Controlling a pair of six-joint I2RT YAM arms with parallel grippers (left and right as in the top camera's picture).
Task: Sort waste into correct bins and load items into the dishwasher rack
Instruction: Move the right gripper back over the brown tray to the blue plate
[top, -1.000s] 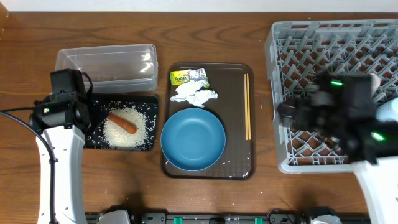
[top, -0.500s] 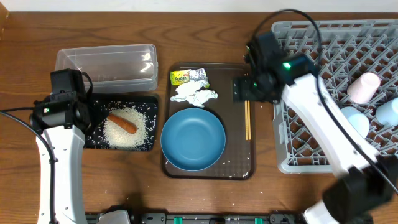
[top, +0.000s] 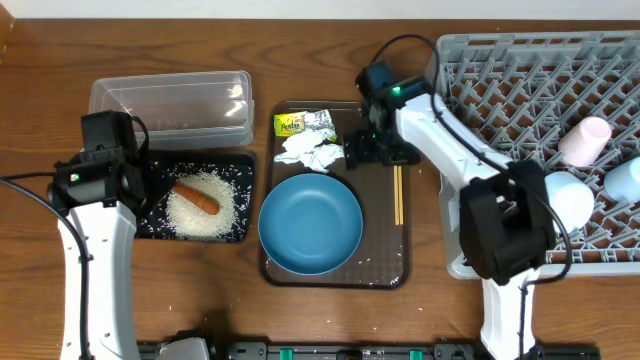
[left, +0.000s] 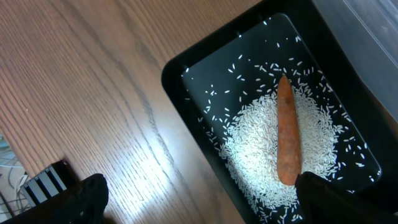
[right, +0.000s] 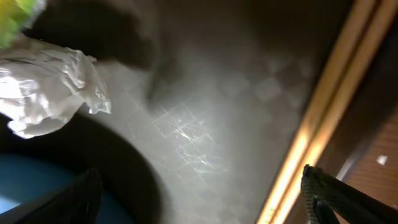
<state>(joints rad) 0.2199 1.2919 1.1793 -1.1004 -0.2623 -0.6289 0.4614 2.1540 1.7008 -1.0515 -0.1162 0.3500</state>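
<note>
Starting at the right gripper (top: 372, 150): fingers spread wide apart, holding nothing, hanging low over the brown tray (top: 380, 225). Sits between the crumpled white tissue (top: 312, 152) and the wooden chopsticks (top: 398, 185), near both.

Over to the left gripper (left: 199, 186): spread wide too, holding nothing, up above the black tray (left: 180, 93). Inside that tray, white rice (left: 255, 155) in a heap, with the orange carrot stick (left: 287, 137) lying on top. Just behind it, the clear tub (top: 170, 105).

Right by the tissue, the yellow-green wrapper (top: 291, 124), with printed words too small to read. On the same brown tray, the big blue bowl (top: 311, 223), with bits of rice scattered near it.

Far right, the grey rack (top: 520, 70), holding a pinkish-white cup (top: 585, 140), a pale-blue cup (top: 625, 180) and a small light-blue bowl (top: 568, 198). Partly hidden by the right arm.
</note>
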